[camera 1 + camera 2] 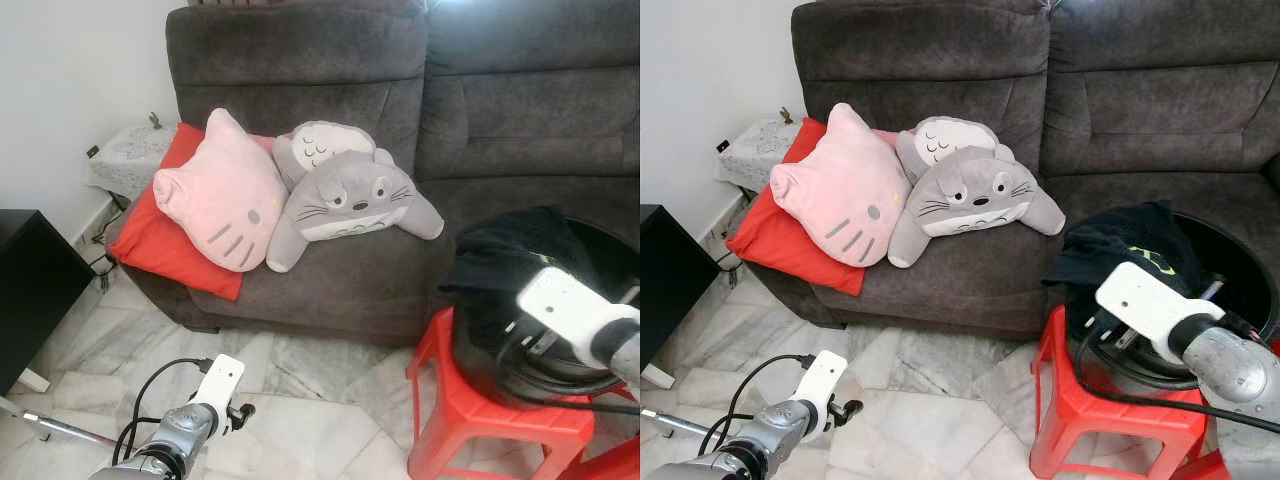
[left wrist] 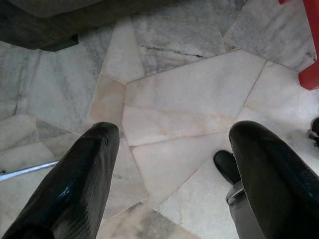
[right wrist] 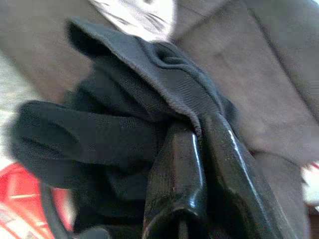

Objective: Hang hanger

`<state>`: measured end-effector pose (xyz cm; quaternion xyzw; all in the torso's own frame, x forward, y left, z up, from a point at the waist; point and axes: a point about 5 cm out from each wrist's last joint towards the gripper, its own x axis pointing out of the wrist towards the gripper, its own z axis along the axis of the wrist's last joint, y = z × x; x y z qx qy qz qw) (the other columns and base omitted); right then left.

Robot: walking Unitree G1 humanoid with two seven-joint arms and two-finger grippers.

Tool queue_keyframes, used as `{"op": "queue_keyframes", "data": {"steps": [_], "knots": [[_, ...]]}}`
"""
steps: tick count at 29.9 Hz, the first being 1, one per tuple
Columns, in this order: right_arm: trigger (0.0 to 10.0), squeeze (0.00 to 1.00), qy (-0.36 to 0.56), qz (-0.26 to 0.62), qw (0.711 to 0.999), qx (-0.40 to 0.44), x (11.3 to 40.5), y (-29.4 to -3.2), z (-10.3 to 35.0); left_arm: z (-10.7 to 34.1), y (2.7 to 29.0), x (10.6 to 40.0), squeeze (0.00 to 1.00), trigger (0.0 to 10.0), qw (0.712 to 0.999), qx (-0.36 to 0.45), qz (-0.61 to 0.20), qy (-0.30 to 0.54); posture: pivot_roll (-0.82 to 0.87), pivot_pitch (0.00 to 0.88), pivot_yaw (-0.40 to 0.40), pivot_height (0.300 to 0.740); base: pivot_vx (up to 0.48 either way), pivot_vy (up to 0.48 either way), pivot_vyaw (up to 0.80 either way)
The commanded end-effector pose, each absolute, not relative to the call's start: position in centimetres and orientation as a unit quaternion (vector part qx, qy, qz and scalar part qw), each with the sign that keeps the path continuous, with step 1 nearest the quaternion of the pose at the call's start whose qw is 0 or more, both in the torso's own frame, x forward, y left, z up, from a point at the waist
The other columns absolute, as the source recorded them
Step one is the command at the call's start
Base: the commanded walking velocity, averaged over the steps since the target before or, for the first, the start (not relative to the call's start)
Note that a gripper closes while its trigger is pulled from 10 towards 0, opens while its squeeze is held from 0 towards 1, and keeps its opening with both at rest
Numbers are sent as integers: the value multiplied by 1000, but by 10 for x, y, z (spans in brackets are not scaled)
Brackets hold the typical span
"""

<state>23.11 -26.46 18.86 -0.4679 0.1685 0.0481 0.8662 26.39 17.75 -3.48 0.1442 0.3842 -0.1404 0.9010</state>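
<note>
A black garment (image 1: 510,245) is bunched over the left rim of a black round basket (image 1: 612,238) that stands on a red plastic stool (image 1: 500,420). In the right wrist view my right gripper (image 3: 199,124) is shut on a fold of this black cloth (image 3: 99,134), close in front of the sofa. My left gripper (image 2: 174,144) is low at the left, open over the marble floor (image 2: 189,94) with nothing between its fingers (image 2: 94,149). I can make out no hanger.
A dark grey sofa (image 1: 520,120) fills the back, with a red cushion (image 1: 160,240), a pink cat cushion (image 1: 225,195) and grey plush cushions (image 1: 345,195). A black cabinet (image 1: 25,290) stands at the left. A thin metal rod (image 1: 65,428) lies low by the floor.
</note>
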Motion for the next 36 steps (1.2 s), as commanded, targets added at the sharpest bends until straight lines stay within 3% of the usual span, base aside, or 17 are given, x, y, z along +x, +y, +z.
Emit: {"op": "queue_keyframes", "data": {"steps": [1,8,23,25,29,36], "knots": [[0,0,151,6,869,-470,229,-265,197,-35,185,262,0,10000,895,161,-139,393,-292,0,146,740,0,0,0],[0,0,121,-89,875,-460,225,-261,198,-35,185,263,0,10000,895,161,-140,392,-292,0,144,740,0,0,0],[0,0,122,-165,886,-416,213,-241,169,-34,187,264,0,10000,897,165,-135,387,-281,0,138,740,0,0,0],[0,0,116,-173,893,-399,212,-239,166,-34,187,264,0,10000,898,165,-134,386,-281,0,138,740,0,0,0],[0,0,95,-187,933,-292,206,-227,156,-34,188,263,0,10000,898,167,-133,386,-279,0,141,740,0,0,0],[0,0,67,-201,943,-257,203,-228,156,-34,189,263,0,10000,898,168,-133,384,-277,0,142,740,0,0,0]]}}
